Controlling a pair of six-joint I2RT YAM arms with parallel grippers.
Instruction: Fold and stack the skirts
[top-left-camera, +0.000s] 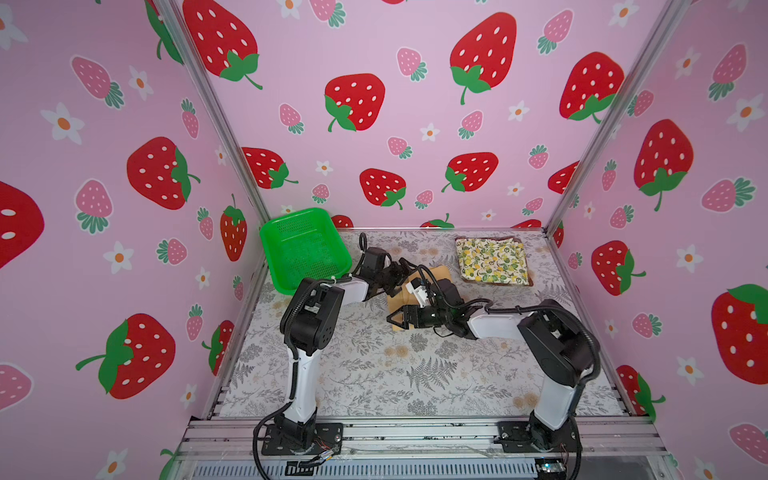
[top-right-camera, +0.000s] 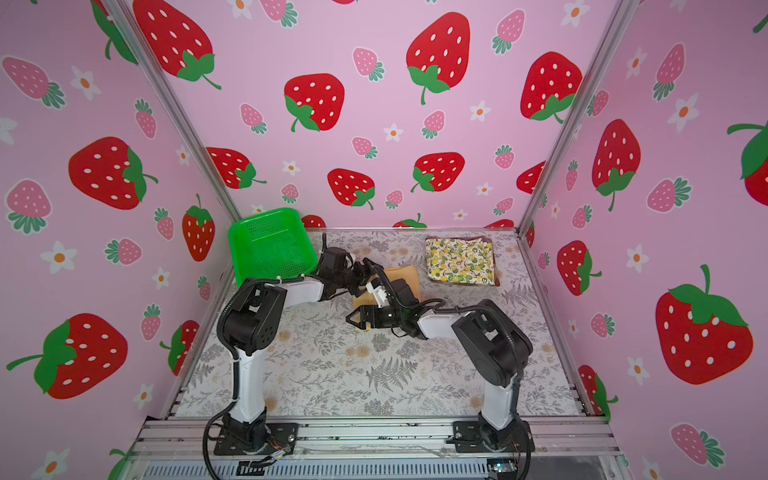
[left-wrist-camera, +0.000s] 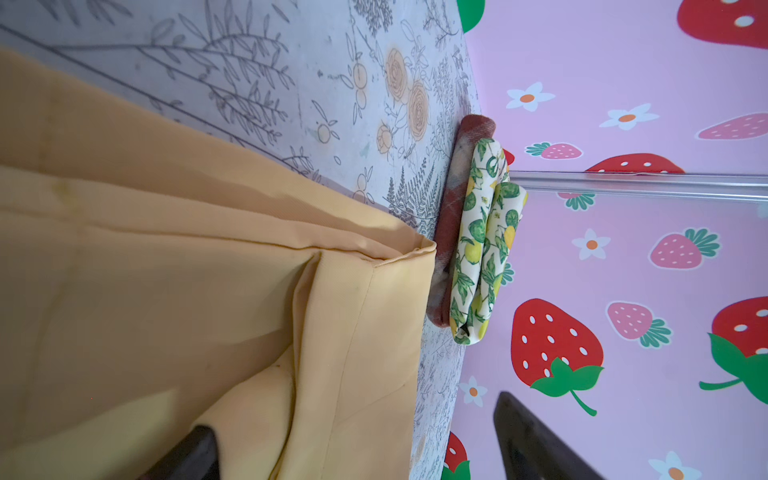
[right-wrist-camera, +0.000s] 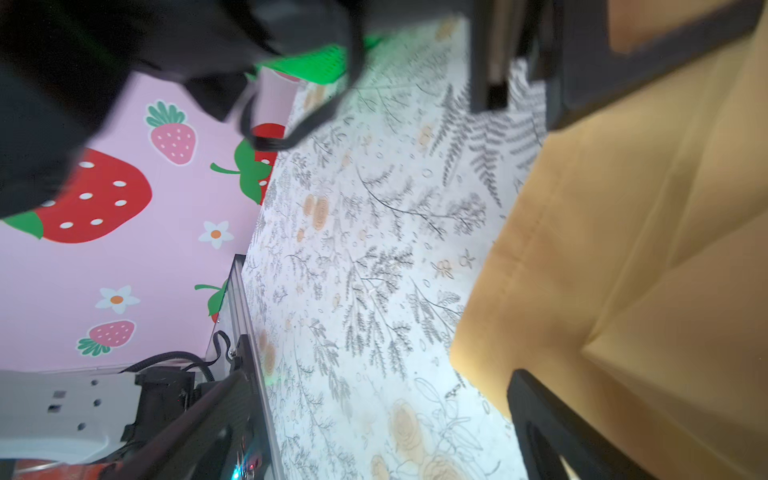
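Three skirts are on my screens, and I'll sweep across from the left. Far left, at the back corner of the floral table (top-left-camera: 374, 374), the green basket (top-left-camera: 305, 249) sits tilted against the wall. Just beside it the left gripper (left-wrist-camera: 353, 415) reaches toward the middle with its jaws spread wide. In the left wrist view one finger sits low against the mustard skirt (top-left-camera: 438, 275) and the other stands clear above it. I cannot tell whether the low one is under a fold or only touching the cloth, so I see no grip. That mustard skirt lies near the middle of the table, folded into layers, with a hemmed corner toward the stack on the right. In both top views the two wrists hide most of it. The right gripper (top-left-camera: 395, 319) reaches across to the skirt's near left corner, pointing left, its jaws also spread wide and grasping nothing. In the right wrist view the cloth's edge runs between its fingers. Well apart, at the far right of the table, the lemon skirt (top-left-camera: 492, 259) lies folded on top of the plaid skirt (left-wrist-camera: 451, 224), whose red-brown edge peeks out beneath.
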